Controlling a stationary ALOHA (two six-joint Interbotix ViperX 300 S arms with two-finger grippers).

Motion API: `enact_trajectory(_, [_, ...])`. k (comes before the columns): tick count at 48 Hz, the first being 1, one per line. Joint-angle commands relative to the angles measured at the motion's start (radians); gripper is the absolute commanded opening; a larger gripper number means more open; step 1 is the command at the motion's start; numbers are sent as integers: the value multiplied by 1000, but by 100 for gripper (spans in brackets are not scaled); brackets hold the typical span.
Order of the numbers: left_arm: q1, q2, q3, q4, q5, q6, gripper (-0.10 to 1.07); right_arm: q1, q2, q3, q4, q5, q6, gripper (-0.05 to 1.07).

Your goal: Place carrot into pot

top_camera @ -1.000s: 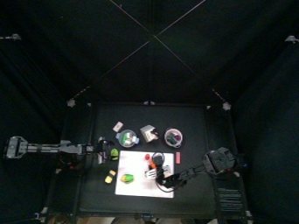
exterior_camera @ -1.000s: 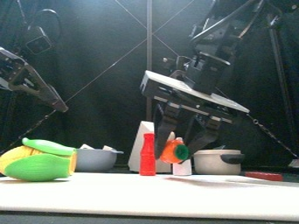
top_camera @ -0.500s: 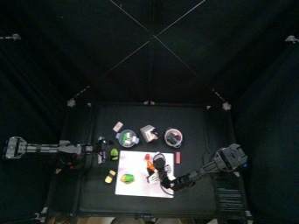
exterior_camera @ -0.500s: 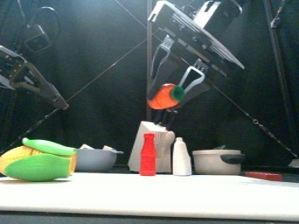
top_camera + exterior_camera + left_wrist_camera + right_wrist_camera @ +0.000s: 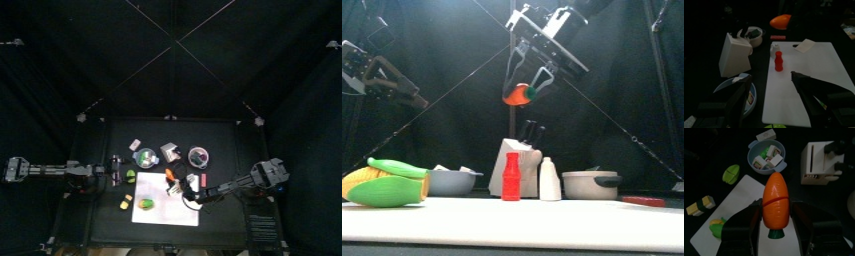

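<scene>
Left gripper [image 5: 769, 102]: jaws spread, empty, held over the black table, left of the flat white board [image 5: 814, 70].
Carrot [image 5: 517, 96]: smooth, glossy orange taper with a green stub, pinched by the right gripper [image 5: 775, 217]. It is higher than a second ago, so the lift is done and the carry is pending.
Pot [image 5: 591, 184]: squat, round and cream-beige, on the table well below the carrot.
</scene>
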Motion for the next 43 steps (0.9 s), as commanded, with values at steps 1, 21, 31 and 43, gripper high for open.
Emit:
enact_trajectory(1, [9, 0, -14, 0, -41, 3, 97, -69, -20, -38, -12, -83, -29, 58])
enact_trajectory(21, [94, -43, 11, -75, -123, 2, 97, -210, -34, -17, -66, -179, -54, 58])
enact_trajectory(31, [100, -49, 23, -92, -127, 2, 97, -216, -167, 95, -54, -153, -48, 58])
enact_trajectory(43, [101, -48, 26, -94, -126, 0, 97, -218, -302, 233, -9, -63, -49, 58])
